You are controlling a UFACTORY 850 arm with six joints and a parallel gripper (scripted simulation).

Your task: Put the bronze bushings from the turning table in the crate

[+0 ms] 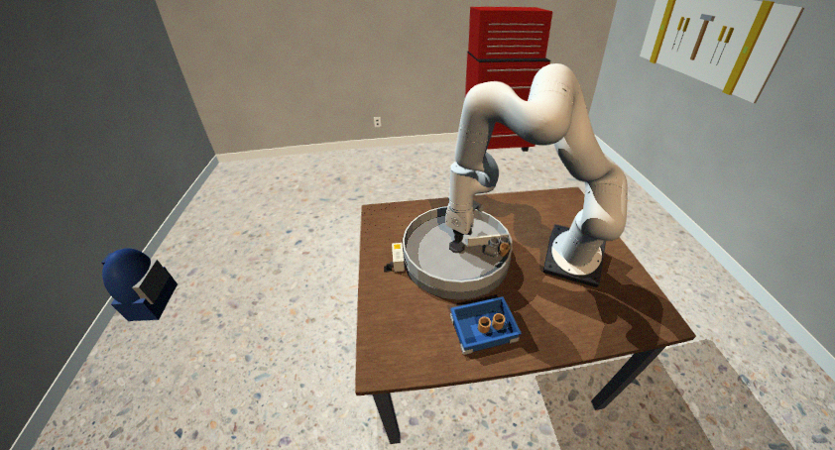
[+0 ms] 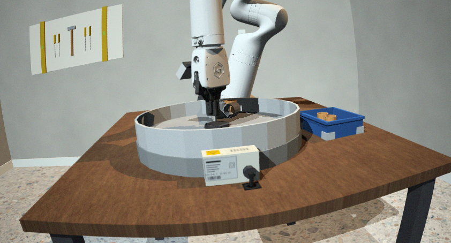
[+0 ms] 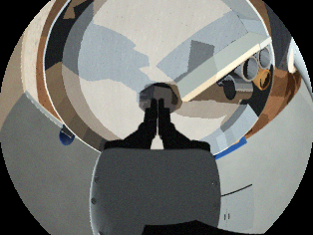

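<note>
The round grey turning table stands on the wooden table. My gripper is shut and empty, pointing straight down just above the dark hub at the table's middle; the wrist view shows the closed fingers over the hub. A bronze bushing and three steel bushings lie together at the rim on the arm's side, against a pale bar. In the wrist view they sit at the upper right. The blue crate holds two bronze bushings, also seen from the exterior view.
A white control box with a lever stands against the turning table's outer wall. The arm's base plate is beside the turning table. The crate stands just outside the rim. The table's raised rim surrounds the gripper.
</note>
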